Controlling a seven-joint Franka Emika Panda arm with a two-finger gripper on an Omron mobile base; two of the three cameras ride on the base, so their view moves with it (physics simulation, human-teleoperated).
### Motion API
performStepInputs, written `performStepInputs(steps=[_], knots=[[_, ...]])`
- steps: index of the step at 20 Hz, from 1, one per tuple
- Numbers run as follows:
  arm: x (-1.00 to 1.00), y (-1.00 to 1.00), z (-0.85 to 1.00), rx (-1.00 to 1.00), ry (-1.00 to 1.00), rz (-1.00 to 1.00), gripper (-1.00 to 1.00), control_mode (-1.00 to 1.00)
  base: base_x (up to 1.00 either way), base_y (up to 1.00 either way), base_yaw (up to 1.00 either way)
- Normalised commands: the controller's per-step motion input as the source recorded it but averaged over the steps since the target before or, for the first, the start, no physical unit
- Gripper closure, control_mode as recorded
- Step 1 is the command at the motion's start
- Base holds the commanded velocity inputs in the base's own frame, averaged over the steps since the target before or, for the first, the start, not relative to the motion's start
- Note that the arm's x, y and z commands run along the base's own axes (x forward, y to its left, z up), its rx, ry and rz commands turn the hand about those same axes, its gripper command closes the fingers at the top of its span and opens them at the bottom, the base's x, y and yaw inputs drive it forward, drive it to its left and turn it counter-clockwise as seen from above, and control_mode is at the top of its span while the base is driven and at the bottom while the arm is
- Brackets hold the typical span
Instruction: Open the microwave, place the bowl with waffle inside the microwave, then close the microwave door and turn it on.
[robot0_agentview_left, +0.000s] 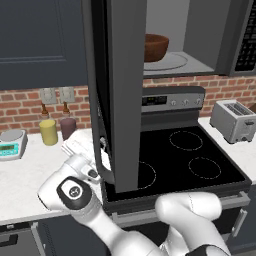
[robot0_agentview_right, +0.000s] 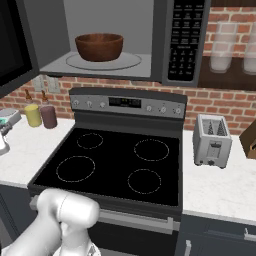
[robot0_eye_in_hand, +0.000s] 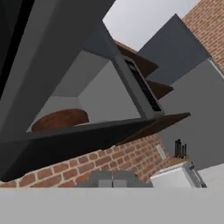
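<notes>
One microwave is mounted above the stove, its light grey cavity exposed and its keypad strip at the right. The microwave door stands swung open to the left, projecting toward the near side so that its edge faces the left base camera; in the hand view the door crosses the upper left of the picture. The black-topped stove sits directly below, with four burner rings and a control panel along its far edge. A white surface extends to the right of the stove and another white surface to the left.

The bowl rests on the round turntable plate inside the microwave cavity, left of centre; the bowl's interior cannot be seen. A toaster stands on the right surface, near the stove. On the left surface, at the far brick wall, a yellow cup stands just beside a maroon cup, with a small kitchen scale further left.

The gripper sits low beside the near edge of the open door, above the left surface. Its jaws are pressed together and pinch nothing.
</notes>
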Motion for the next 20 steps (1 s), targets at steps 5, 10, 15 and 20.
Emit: performStepInputs(steps=[5,10,15,20], knots=[[-0.01,0.64,0.0,-0.03,-0.33,0.0,1.0,-1.0,0.0,0.0,0.0],[-0.04,0.54,0.12,0.0,-0.35,0.0,1.0,-1.0,0.0,0.0,0.0],[0.0,0.41,0.31,0.0,-0.33,0.0,1.0,-1.0,0.0,0.0,0.0],[0.0,0.32,0.35,0.0,-0.3,0.0,1.0,-1.0,0.0,0.0,0.0]])
